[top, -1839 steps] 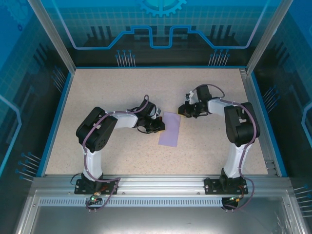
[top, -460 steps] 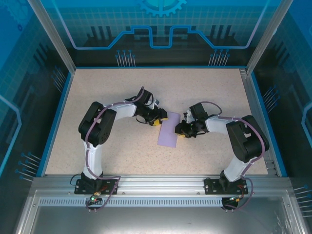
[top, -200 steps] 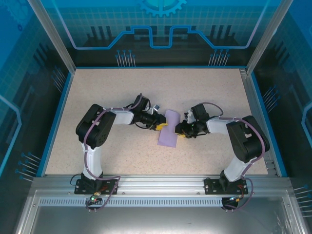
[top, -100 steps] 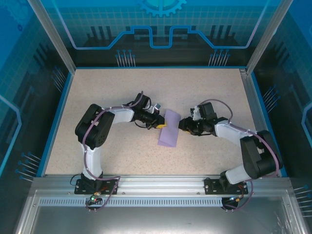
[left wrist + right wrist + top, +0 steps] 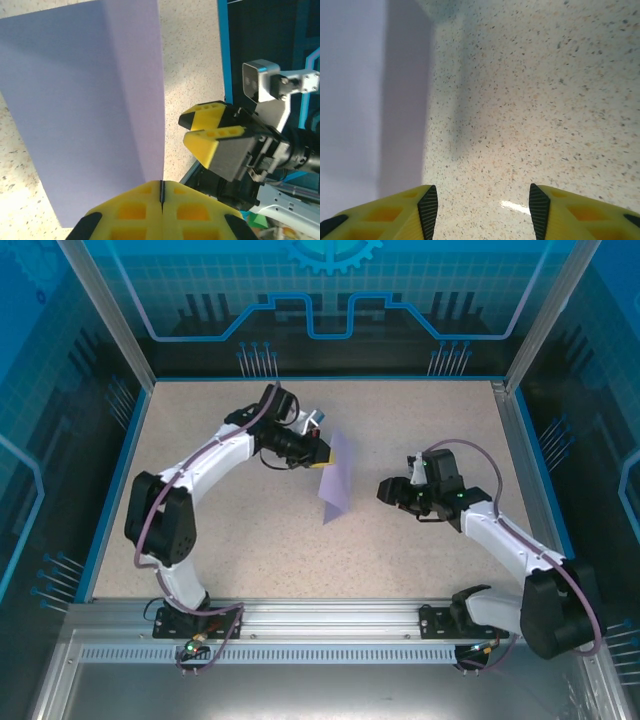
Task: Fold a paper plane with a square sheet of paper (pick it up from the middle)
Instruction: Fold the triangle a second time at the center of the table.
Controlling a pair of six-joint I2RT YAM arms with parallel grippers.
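The square sheet of paper (image 5: pixel 338 478) is pale purple, folded lengthwise, and lifted off the table, hanging down at a slant. My left gripper (image 5: pixel 321 457) is shut on its upper left edge. In the left wrist view the yellow fingers (image 5: pixel 125 212) press together on the sheet of paper (image 5: pixel 85 100), which has a lengthwise crease. My right gripper (image 5: pixel 384 490) stands open to the right of the paper, apart from it. It appears in the left wrist view as yellow fingers (image 5: pixel 215 142). In the right wrist view my right gripper (image 5: pixel 482 210) holds nothing, and the paper (image 5: pixel 350 90) lies at the left.
The speckled beige table (image 5: pixel 250 540) has a blue rim (image 5: pixel 110 490) on its sides and back. Aluminium posts (image 5: pixel 105 310) and printed blue panels enclose it. The arm bases sit on the rail at the near edge (image 5: pixel 320 615).
My left gripper has shut on the paper and raised it up and away from the table. My right gripper has let go, drawn back to the right and opened wider.
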